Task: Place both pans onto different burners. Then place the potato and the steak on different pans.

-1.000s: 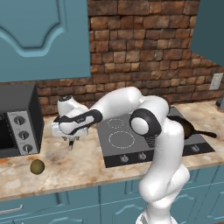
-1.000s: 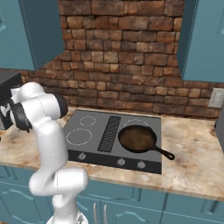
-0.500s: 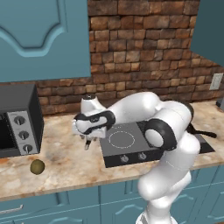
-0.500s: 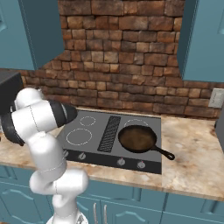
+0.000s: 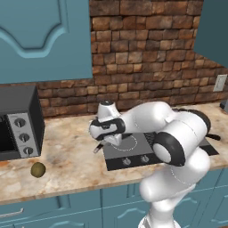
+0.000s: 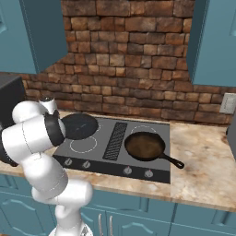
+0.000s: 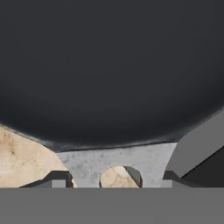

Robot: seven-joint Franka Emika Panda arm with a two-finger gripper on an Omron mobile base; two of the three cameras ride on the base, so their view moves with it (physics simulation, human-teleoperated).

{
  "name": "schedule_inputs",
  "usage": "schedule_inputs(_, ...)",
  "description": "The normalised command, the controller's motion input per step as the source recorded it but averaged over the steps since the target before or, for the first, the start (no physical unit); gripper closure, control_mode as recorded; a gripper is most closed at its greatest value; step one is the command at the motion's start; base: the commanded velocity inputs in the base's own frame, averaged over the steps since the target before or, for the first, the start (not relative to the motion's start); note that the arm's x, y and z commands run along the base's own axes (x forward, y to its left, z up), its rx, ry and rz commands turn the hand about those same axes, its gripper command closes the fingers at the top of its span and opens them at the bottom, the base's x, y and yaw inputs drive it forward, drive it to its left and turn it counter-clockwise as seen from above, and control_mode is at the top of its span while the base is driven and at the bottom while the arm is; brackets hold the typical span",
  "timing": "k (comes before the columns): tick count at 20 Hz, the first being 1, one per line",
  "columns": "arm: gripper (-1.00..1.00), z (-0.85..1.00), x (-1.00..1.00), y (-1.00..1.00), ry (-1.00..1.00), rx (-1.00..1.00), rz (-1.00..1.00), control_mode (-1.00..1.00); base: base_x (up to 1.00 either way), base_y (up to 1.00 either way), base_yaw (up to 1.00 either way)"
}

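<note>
- In the hand view the gripper (image 7: pixel 118 186) is cut off at the bottom edge; the black pan's (image 7: pixel 109 70) grey handle (image 7: pixel 116 164) lies between the fingers — pinched.
- Potato (image 5: pixel 38 169) sits alone near the counter's (image 5: pixel 67 171) front edge, beside the toaster oven (image 5: pixel 18 122).
- Black pan (image 6: pixel 79 126) hangs over the cooktop's (image 6: pixel 152 168) left edge, partly hidden by the arm.
- Brown skillet (image 6: pixel 145 145) rests on the right burner.

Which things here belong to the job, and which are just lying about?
Job: black pan, skillet, potato, burners.
Lying about: toaster oven, wall socket.
</note>
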Motion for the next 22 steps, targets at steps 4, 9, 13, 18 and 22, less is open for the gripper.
schedule_inputs(4,1.00,0.00,0.00,-0.20,0.05,0.00,-0.25,-1.00,0.00,0.00,0.00)
schedule_inputs(9,1.00,0.00,0.00,-0.15,0.09,0.00,-0.23,-1.00,0.00,0.00,0.00)
schedule_inputs(13,1.00,0.00,0.03,-0.06,0.11,0.00,-0.20,-1.00,0.00,0.00,0.00)
schedule_inputs(18,1.00,-0.16,0.29,-0.01,0.02,0.00,-0.11,-1.00,0.00,0.00,0.00)
schedule_inputs(22,1.00,-0.33,0.26,0.00,0.00,0.00,-0.05,-1.00,0.00,0.00,0.00)
